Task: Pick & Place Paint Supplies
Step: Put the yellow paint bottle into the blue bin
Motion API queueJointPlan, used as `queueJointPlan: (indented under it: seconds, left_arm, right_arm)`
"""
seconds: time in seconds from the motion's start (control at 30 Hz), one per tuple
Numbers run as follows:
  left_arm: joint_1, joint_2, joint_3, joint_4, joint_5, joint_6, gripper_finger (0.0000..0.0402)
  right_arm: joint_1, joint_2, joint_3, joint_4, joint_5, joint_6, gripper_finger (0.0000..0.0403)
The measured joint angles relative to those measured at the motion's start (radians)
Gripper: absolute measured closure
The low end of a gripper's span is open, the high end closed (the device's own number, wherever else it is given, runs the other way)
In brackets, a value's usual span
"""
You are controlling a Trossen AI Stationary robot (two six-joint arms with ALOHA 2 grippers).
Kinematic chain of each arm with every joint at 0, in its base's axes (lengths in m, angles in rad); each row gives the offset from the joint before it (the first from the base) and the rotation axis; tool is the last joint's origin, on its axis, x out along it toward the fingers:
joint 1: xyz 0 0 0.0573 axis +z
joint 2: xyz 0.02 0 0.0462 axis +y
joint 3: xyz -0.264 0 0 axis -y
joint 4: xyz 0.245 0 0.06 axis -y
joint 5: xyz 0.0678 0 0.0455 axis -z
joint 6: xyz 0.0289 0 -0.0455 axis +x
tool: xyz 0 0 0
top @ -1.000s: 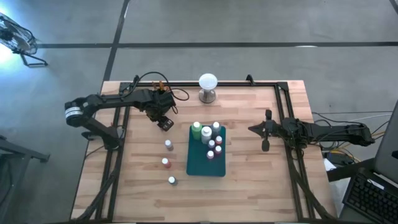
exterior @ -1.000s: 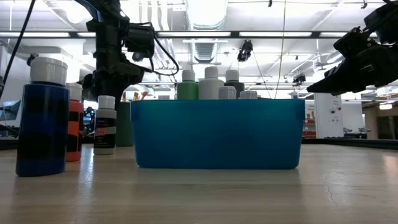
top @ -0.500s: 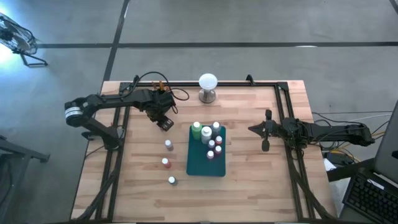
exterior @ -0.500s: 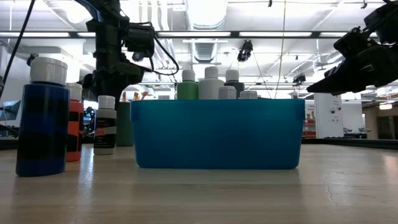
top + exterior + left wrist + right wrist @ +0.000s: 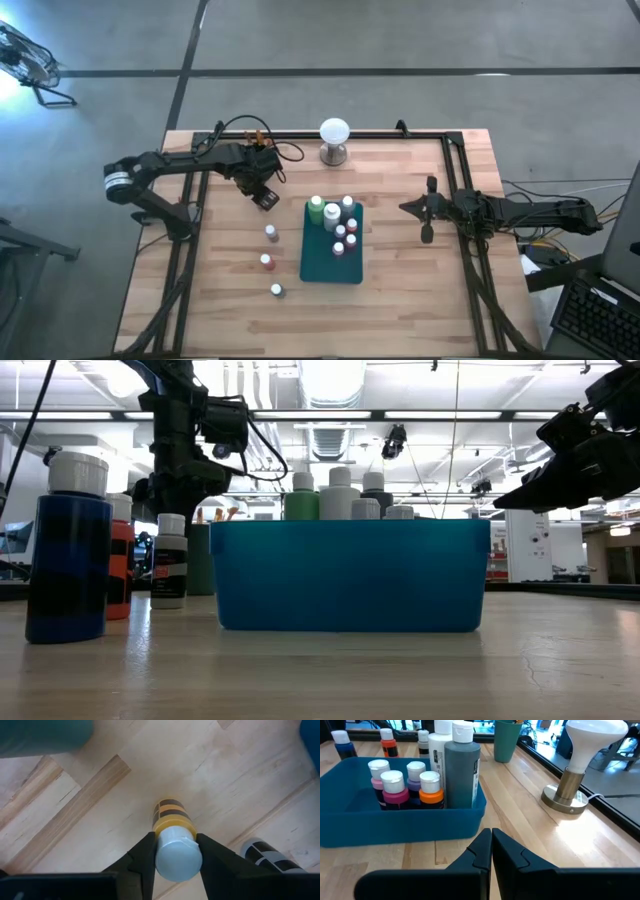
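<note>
Closest to the low camera, at the left edge of that frame, stands a dark blue bottle (image 5: 68,550) with a chunky white cap, smooth plastic with a wrapped label. Just behind it are an orange-red bottle (image 5: 120,560) and a slimmer white bottle (image 5: 169,563). In the high view those three sit loose on the pale wood-plank worktop (image 5: 220,300), left of centre in the frame.

Next comes the blue bin (image 5: 350,575), a matte plastic rectangle with straight walls, filling the middle of the low view. White caps poke above its rim, and the right wrist view shows a tall grey bottle (image 5: 461,767), a white one behind it, and small pink, purple and orange ones packed inside.

The left gripper (image 5: 175,852), upper left of centre in the high view, has its two dark fingers clamped on the round pale cap of a yellow bottle (image 5: 173,817) with black label bands. The bottle stands on the worktop beside a teal cup (image 5: 200,558).

The right gripper (image 5: 491,847) hangs at the right of the high frame, jaws pinched together on nothing.

At the far edge is the white bulb lamp (image 5: 334,140) on its brushed metal base.

Compared with a second ago, nothing on the worktop has shifted and both arms sit in the same spots.
</note>
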Motion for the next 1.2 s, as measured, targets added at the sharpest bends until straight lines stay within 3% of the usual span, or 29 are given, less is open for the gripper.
queueJointPlan:
  seconds: [0.2, 0.53, 1.2]
  left_arm:
    - [0.000, 0.002, 0.016, -0.063, 0.008, 0.023, 0.0279]
    - [-0.055, -0.019, 0.151, -0.200, -0.031, 0.023, 0.0279]
    - [-0.420, 0.001, 0.473, -0.311, -0.130, -0.353, 0.0279]
  right_arm:
    - [0.000, 0.000, 0.000, 0.000, 0.000, -0.001, 0.0394]
    - [0.000, 0.000, 0.000, 0.000, 0.000, -0.003, 0.0394]
    - [0.000, 0.000, 0.000, 0.000, 0.000, -0.001, 0.0394]
